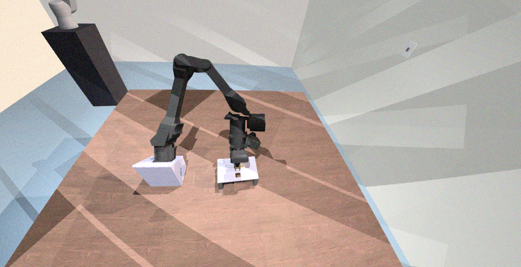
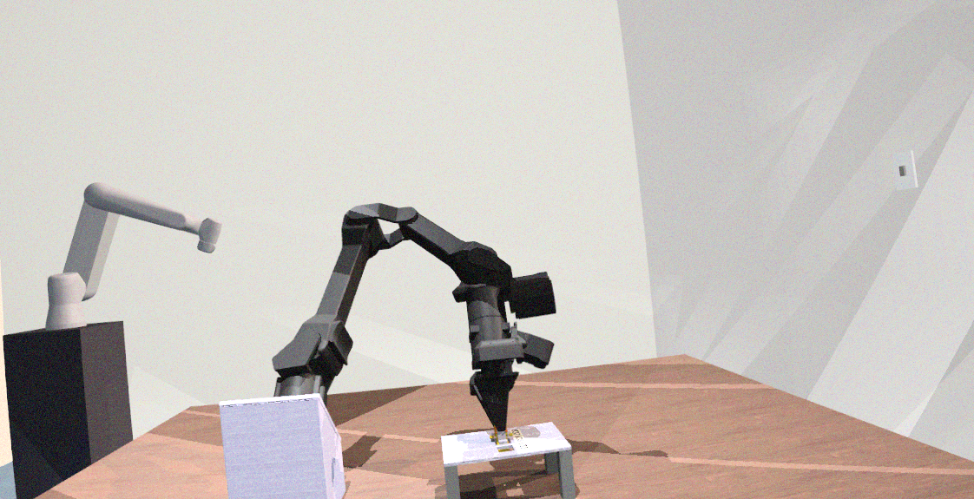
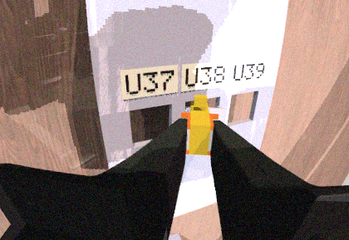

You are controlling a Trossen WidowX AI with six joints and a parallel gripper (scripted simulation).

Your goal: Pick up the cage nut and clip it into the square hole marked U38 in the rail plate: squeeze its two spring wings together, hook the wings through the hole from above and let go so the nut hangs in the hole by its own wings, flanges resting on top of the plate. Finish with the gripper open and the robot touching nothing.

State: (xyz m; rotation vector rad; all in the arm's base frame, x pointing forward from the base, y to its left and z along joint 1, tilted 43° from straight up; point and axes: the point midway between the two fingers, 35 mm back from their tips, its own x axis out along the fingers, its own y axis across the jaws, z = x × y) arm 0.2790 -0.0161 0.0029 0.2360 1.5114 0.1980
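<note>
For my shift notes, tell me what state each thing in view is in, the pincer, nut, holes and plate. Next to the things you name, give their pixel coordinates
Pincer (image 1: 237, 166) (image 2: 502, 430) (image 3: 199, 128): shut on the nut.
Nut (image 3: 199, 137): gripped, over or at the U38 hole; whether seated, cannot tell.
U38 hole (image 3: 213, 101): partly hidden by the nut.
U37 hole (image 3: 150, 124): unfilled.
U39 hole (image 3: 242, 107): unfilled.
Plate (image 1: 225, 174) (image 2: 466, 448) (image 3: 245, 27): raised on legs.
Arm (image 1: 177, 97) (image 2: 342, 280): bent, reaching down to the plate.
</note>
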